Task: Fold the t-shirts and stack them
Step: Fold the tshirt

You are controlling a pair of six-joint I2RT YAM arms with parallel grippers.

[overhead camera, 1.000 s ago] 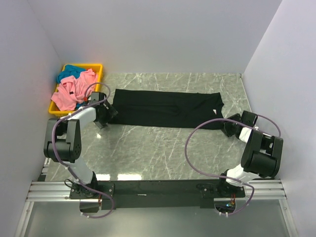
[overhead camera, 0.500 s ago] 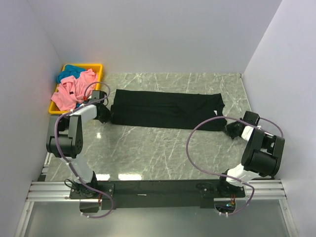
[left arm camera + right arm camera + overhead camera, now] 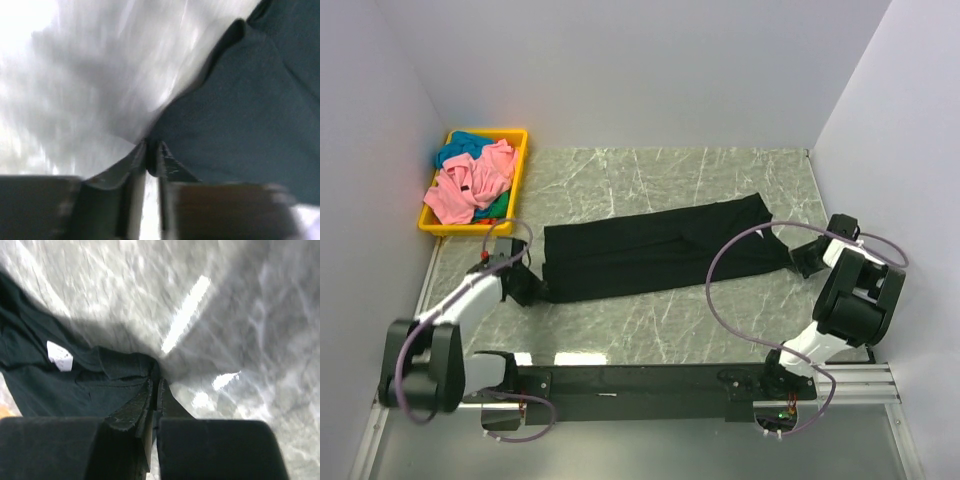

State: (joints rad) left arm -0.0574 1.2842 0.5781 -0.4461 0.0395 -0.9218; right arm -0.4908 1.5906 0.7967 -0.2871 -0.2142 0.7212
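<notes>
One long black fabric t-shirt (image 3: 650, 255) lies across the single grey-green marble worktop (image 3: 650, 325), with one small white tag (image 3: 60, 355) showing on it in the right wrist view. One yellow plastic bin (image 3: 522, 150) at the far left holds more crumpled garments, one pink fabric t-shirt (image 3: 470, 185) and one teal fabric t-shirt (image 3: 465, 142), and some red and green cloth. Two robot arms, the left arm (image 3: 470, 293) and the right arm (image 3: 850, 290), carry one pair of jaws each.
</notes>
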